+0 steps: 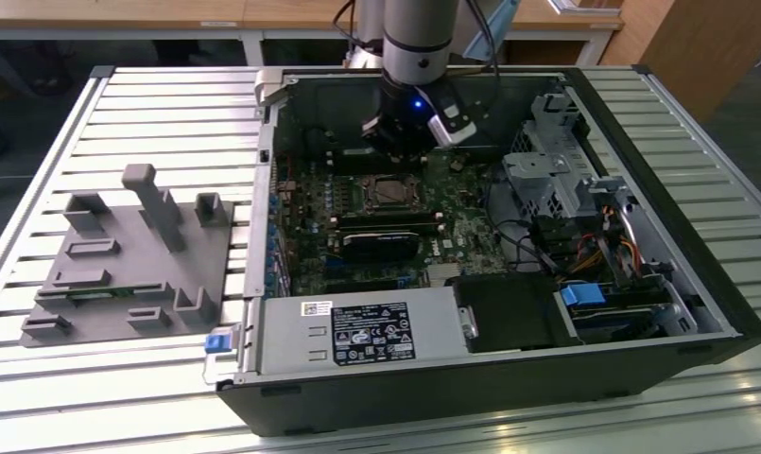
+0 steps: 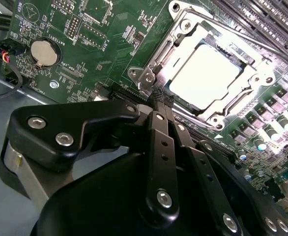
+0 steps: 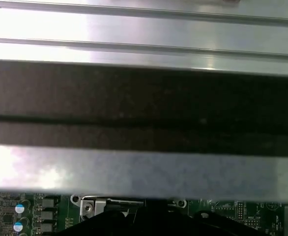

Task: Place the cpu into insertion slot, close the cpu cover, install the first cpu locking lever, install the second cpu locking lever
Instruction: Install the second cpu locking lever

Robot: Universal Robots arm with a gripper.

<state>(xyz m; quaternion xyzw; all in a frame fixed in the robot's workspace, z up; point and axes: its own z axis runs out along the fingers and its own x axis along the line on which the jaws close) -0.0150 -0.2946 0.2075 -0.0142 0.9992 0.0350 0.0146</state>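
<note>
In the second wrist view, the black gripper [image 2: 159, 101] takes up the lower half of the frame, its two fingers [image 2: 156, 128] pressed together with nothing between them, their tips just short of the lower left corner of the socket. Beyond the tips lies the insertion slot [image 2: 181, 29] on the green circuit board [image 2: 104, 54]. The cpu [image 2: 205, 73] sits flat inside it, its pale metal top washed bright, with the cpu cover [image 2: 254, 81] lying down around its edges as a silvery frame. A round coin battery [image 2: 42, 52] sits at the upper left of the board.

In the exterior view, an open computer case [image 1: 481, 388] lies on a slatted metal counter [image 1: 115, 113], with a grey plastic fixture [image 1: 128, 265] at left of frame. The cpu [image 1: 389, 193] shows near the middle of the board, and the gripper [image 1: 402, 156] hangs just behind it, at upper centre, under the arm [image 1: 418, 38].
</note>
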